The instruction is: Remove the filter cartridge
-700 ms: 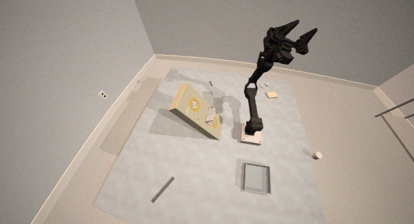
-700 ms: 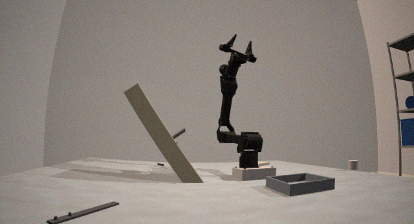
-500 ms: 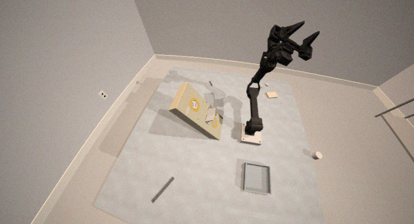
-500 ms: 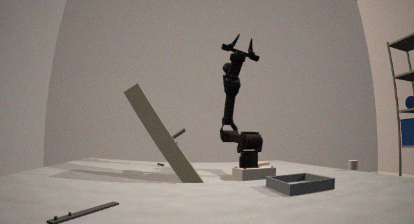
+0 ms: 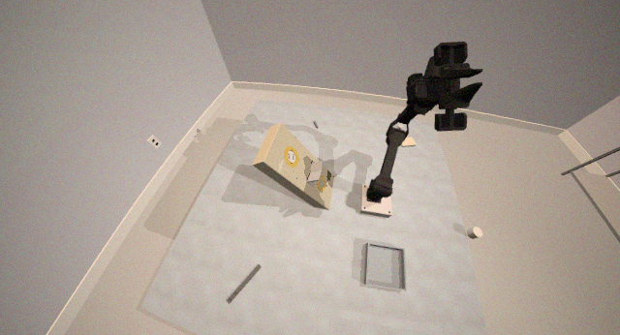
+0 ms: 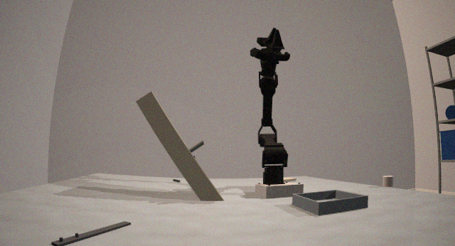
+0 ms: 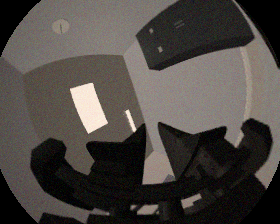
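Your arm (image 6: 267, 107) stood near full height over its base, gripper (image 5: 469, 85) aimed at the ceiling, fingers drawn nearly together on nothing, well apart from every task item.

The cartridge (image 5: 291, 156) sat flush in the tilted panel (image 5: 278, 146), at about 9 o'clock from the base in the top view, its yellow ring visible; the two slots were too small to make out. No extraction had begun.

Risks, as judged: w/ fingers this narrow you'd likely miss the two slots, or jam one tip against the face; spread them to match before approach. The panel leaned steeply, so a push along the wrong axis could tip it or skid it rather than free the cartridge. A long swing down from that height could clip the panel's top edge. A loose flap (image 5: 315, 170) and a second yellow mark lay lower on the panel face; don't mistake that for the target.

Containers: the tray (image 5: 402, 267), approx 6 o'clock from the base, showed bare floor, nothing in it. The panel held the cartridge.
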You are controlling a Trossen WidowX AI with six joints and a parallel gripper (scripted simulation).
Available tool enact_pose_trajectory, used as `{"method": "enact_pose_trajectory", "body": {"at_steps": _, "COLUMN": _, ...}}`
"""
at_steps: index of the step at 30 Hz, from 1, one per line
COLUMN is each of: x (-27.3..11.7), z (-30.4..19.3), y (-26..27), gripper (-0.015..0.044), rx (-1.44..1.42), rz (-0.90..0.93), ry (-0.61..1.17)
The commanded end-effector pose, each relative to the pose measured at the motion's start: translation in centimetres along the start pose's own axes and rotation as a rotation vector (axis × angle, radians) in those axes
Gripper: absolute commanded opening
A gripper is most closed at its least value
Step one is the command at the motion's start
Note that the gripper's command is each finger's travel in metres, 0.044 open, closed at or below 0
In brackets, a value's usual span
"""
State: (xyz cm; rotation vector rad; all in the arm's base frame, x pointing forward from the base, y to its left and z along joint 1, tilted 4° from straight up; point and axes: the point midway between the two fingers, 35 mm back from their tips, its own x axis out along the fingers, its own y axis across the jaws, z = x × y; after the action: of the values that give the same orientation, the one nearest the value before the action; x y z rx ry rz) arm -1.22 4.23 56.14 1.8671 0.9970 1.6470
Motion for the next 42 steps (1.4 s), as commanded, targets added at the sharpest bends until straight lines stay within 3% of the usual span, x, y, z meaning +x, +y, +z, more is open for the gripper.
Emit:
{"method": "enact_pose_trajectory", "body": {"at_steps": 1, "x": 2.8, "z": 5.2, "y": -5.1, "gripper": 0.0091, "rx": -0.664, "rz": -0.209, "ry": -0.217}}
{"method": "enact_pose_trajectory", "body": {"at_steps": 13, "x": 3.1, "z": 13.2, "y": -9.6, "gripper": 0.0091, "rx": -1.447, "rz": -0.646, "ry": -0.330}}
{"method": "enact_pose_trajectory", "body": {"at_steps": 24, "x": 0.3, "z": 21.0, "y": -12.2, "gripper": 0.0091, "rx": -2.021, "rz": -1.210, "ry": -0.199}}
{"method": "enact_pose_trajectory", "body": {"at_steps": 33, "x": -4.1, "z": 26.6, "y": -13.3, "gripper": 0.0091, "rx": -2.308, "rz": -1.731, "ry": 0.157}}
{"method": "enact_pose_trajectory", "body": {"at_steps": 42, "x": -9.9, "z": 31.0, "y": -13.7, "gripper": 0.0091, "rx": -2.349, "rz": -2.194, "ry": 0.792}}
